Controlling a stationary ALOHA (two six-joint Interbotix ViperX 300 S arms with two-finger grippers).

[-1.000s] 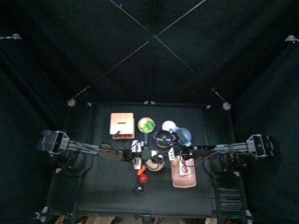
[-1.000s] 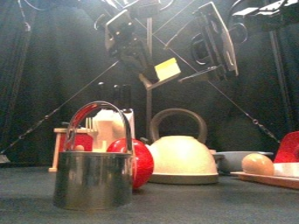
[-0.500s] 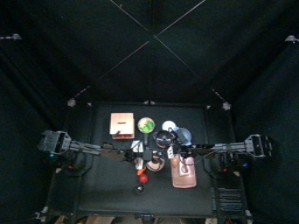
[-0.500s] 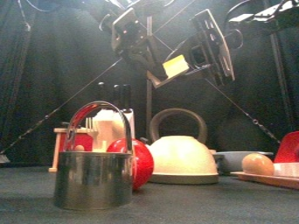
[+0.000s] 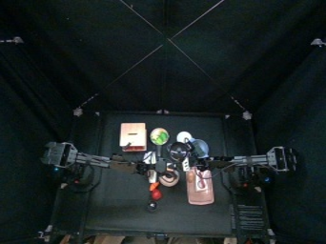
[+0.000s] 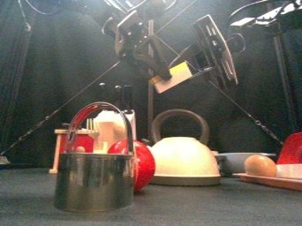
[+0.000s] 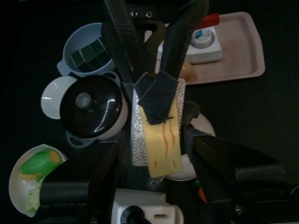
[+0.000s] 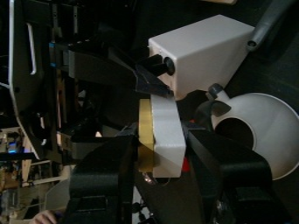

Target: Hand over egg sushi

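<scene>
Counter (image 5: 121, 205) is crowded: metal pail (image 6: 94, 172), cream kettle (image 6: 182, 159), pink tray (image 7: 239, 48), so the exchange is rightly happening high above all of it. Both arms meet mid-air over the middle. Egg sushi (image 6: 174, 76), yellow strip on a white block, sits between the two hands, well clear of everything below. Left hand (image 7: 158, 79) has its jaws pinched narrow on one end of the sushi, per its wrist view. Right hand (image 8: 158, 83) has its jaws closed in around the other end; from its wrist view they look in contact with the white side, though I can't tell how firmly. Judgement: this is the transfer instant, both holding. To do it well, the receiver should be squarely on the block's flat sides, not on the egg layer, which could slide off. The giver should open only once that grip is set, then back straight out along its own jaw line, no twist. Piece is tilted, so a drop lands among the kettle and pail.
</scene>
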